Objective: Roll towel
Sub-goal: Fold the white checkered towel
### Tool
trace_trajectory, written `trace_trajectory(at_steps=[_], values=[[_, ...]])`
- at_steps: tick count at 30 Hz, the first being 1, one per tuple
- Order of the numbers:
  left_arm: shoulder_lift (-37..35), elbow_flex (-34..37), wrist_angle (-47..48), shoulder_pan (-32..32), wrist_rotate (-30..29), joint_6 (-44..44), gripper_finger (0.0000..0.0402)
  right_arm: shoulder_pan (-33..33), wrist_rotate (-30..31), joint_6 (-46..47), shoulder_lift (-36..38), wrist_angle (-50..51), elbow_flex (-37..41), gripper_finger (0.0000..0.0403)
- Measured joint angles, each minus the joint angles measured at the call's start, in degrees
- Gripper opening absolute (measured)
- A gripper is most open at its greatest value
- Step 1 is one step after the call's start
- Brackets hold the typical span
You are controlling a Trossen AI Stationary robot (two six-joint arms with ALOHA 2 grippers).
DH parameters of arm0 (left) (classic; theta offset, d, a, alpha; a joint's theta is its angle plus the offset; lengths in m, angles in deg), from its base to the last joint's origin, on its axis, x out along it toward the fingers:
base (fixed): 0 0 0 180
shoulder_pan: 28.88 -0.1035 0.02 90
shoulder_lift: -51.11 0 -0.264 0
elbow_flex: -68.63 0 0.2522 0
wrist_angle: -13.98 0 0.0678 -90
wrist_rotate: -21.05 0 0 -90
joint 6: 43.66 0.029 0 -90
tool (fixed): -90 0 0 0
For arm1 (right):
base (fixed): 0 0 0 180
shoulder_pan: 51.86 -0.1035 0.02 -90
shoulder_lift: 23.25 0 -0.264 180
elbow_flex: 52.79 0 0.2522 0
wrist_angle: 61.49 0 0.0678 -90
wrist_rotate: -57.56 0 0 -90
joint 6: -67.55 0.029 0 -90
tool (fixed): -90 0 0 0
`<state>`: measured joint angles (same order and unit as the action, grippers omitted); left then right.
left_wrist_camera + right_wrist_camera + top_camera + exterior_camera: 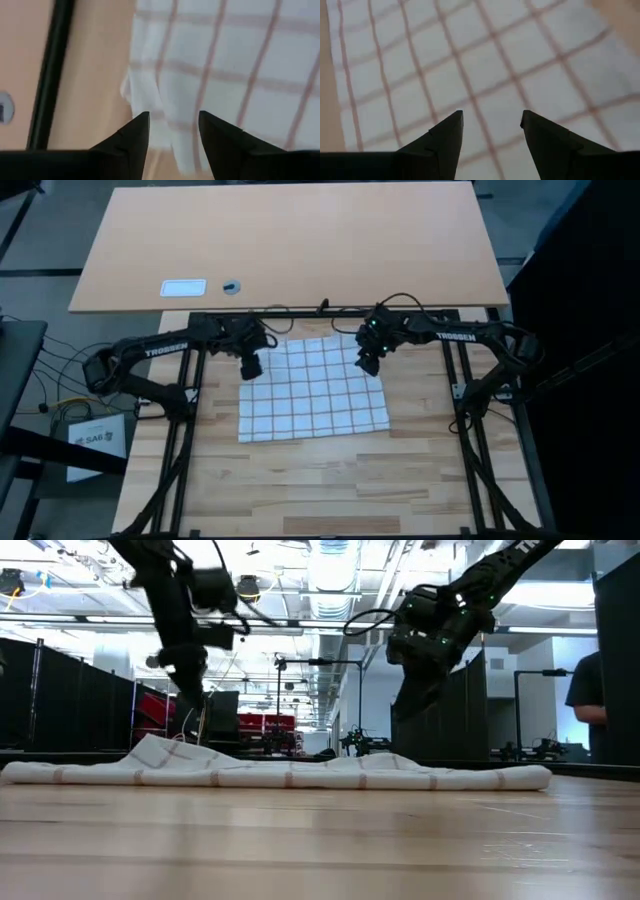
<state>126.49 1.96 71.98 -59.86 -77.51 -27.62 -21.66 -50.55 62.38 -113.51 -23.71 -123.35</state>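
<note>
The white towel with thin reddish-brown check lines lies spread out on the wooden table. Its far left corner is bunched into a small raised fold, also seen in the left wrist view as a rumpled edge. My left gripper hangs open just above that corner. My right gripper hangs open above the towel's far right part, with flat cloth beneath its fingers. Neither gripper holds anything.
Beyond the wooden table stands a second, lighter table with a white card and a small round dark thing. Black frame rails run along both sides of the towel. A person stands at the room's right.
</note>
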Motion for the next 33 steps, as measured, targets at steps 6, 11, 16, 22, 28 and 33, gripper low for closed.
trace_trajectory(at_steps=[6,11,16,22,28,33], values=[[9.2,1.1,-0.8,-6.1,0.6,-4.9,0.0144,0.0,1.6,3.1,0.0,2.2,0.6,0.0191],[16.2,0.6,-5.3,-10.4,-0.8,-8.1,0.0143,-0.4,1.8,3.9,0.0,2.1,3.9,0.0191],[19.8,-6.0,-0.5,-12.5,-0.5,-8.7,0.0143,-1.1,1.8,6.1,0.0,0.6,7.9,0.0191],[24.4,-13.8,4.5,-13.3,-0.2,-0.7,0.0143,-1.3,1.8,6.3,-0.1,0.1,9.5,0.0191],[30.0,-14.8,7.5,-15.2,0.7,-1.2,0.0143,-1.2,1.7,6.7,-0.1,0.4,9.5,0.0191],[31.2,-14.8,7.5,-15.4,1.3,-2.7,0.0143,-1.2,1.6,6.7,-0.1,0.8,9.5,0.0191]])
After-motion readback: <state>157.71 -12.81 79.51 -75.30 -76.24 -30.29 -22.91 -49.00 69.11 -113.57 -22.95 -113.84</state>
